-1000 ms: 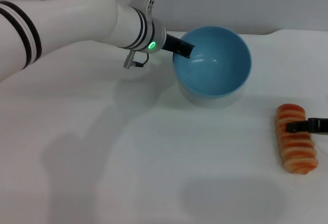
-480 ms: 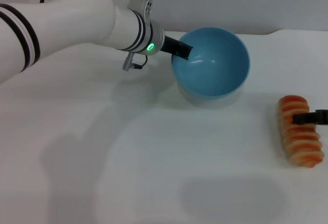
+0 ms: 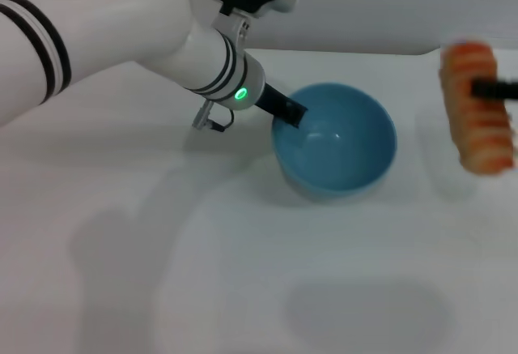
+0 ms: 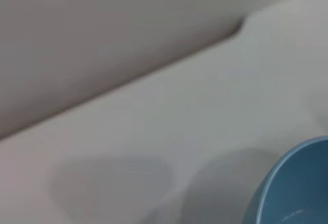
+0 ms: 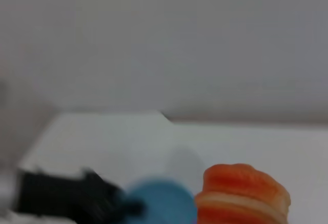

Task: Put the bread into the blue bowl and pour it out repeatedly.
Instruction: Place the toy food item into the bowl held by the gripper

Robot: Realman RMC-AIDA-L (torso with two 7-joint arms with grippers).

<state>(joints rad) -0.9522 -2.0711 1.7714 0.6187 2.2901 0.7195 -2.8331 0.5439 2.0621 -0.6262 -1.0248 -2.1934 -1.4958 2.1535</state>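
Left gripper [image 3: 290, 114] clamps the far-left rim of the bowl [image 3: 336, 143], which sits mid-table [image 3: 162, 273] toward the back. Right gripper [image 3: 495, 89], at the right edge, grips the bread [image 3: 477, 111], lifted clear off the table.

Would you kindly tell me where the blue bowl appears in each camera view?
Head view: the blue bowl sits centre on the table, the left gripper at its rim.
Left wrist view: only part of it, in the lower right corner.
Right wrist view: bottom centre, beside the bread.
Shared landmark: the bowl itself.
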